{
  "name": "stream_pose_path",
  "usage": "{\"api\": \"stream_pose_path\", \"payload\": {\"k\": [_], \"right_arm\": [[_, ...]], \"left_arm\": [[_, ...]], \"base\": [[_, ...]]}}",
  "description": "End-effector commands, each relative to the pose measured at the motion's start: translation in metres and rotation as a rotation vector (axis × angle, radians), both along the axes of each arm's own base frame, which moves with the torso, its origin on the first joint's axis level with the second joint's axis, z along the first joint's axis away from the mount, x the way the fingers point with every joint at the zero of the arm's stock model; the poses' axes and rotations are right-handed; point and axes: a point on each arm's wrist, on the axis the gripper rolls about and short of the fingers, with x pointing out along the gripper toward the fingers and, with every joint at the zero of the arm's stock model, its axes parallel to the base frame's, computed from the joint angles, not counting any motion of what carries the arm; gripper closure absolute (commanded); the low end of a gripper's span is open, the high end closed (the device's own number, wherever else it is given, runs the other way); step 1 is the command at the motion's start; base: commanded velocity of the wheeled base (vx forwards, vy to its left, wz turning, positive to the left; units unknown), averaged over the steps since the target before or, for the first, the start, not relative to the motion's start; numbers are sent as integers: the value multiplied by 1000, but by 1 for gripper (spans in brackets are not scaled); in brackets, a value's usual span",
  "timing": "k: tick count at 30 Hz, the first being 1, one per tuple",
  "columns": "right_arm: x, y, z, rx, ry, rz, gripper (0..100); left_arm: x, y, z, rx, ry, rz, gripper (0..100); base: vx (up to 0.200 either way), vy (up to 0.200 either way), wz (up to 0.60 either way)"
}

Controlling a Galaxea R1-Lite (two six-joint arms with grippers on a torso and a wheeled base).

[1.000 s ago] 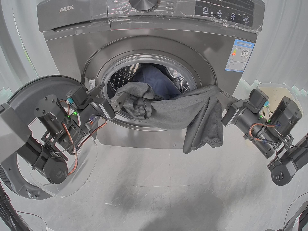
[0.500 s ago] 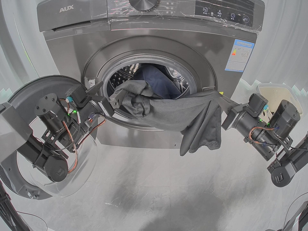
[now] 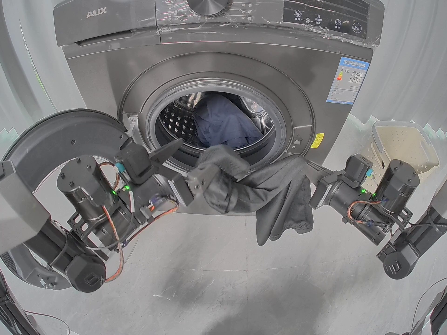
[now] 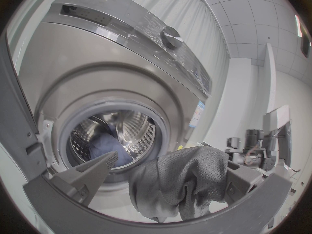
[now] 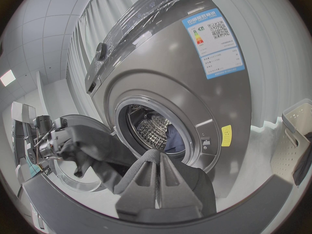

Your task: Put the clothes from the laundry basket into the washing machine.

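Observation:
A dark grey garment (image 3: 260,182) hangs stretched between my two grippers, just below and in front of the washing machine's round opening (image 3: 281,117). My left gripper (image 3: 193,157) is open, and one end of the cloth (image 4: 182,176) is draped over one of its fingers (image 4: 242,179). The other finger (image 4: 94,169) is bare. My right gripper (image 5: 159,156) is shut on the garment's other end, from which a loose flap hangs toward the floor. A blue garment (image 3: 223,122) lies inside the drum. The cream laundry basket (image 3: 405,145) stands at the right of the machine.
The machine's door (image 3: 60,131) is swung open to the left, behind my left arm. Something dark hangs at the basket's (image 5: 292,137) edge in the right wrist view. Grey tiled floor lies in front of the machine.
My right arm has come down, and my left arm has come back from the opening. The grey garment, which lay partly in the drum's mouth, now hangs below its rim.

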Motion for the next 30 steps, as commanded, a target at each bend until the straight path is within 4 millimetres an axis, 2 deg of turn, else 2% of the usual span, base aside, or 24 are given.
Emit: {"api": "stream_pose_path", "payload": {"k": [1, 2, 4, 5, 9, 11, 17, 20, 22, 25, 28, 30], "right_arm": [[6, 1, -15, -23, 44, -9, 100], [6, 1, -15, -23, 44, -9, 100], [6, 1, -19, -32, 60, -7, 100], [6, 1, -19, -32, 60, -7, 100], [4, 1, -21, -37, 66, -1, 100], [3, 2, -21, -38, 67, 2, 100], [-1, 2, -26, -51, 90, 8, 100], [-2, -1, -30, -60, 108, -3, 100], [-2, -8, -32, -69, 120, -28, 100], [0, -36, -41, -111, 163, -111, 100], [-1, -54, -50, -141, 203, -172, 100], [-1, -60, -55, -151, 226, -182, 100]], "left_arm": [[-20, -1, -23, 80, 78, -76, 0], [-20, -1, -23, 80, 78, -76, 0], [-18, 2, -43, 159, 112, -71, 0], [-18, 2, -43, 159, 112, -71, 0], [-4, 17, -74, 251, 186, 4, 0], [2, 20, -78, 259, 188, 29, 0], [14, 22, -70, 227, 159, 88, 0], [26, 23, -58, 175, 125, 143, 0], [32, 27, -55, 152, 118, 173, 0], [40, 34, -52, 136, 112, 212, 0], [44, 35, -48, 125, 96, 220, 0], [46, 37, -46, 118, 86, 230, 0]], "base": [[0, 0, 0], [0, 0, 0], [0, 0, 0], [0, 0, 0], [0, 0, 0], [0, 0, 0], [0, 0, 0], [0, 0, 0], [0, 0, 0], [0, 0, 0], [0, 0, 0], [0, 0, 0]]}}
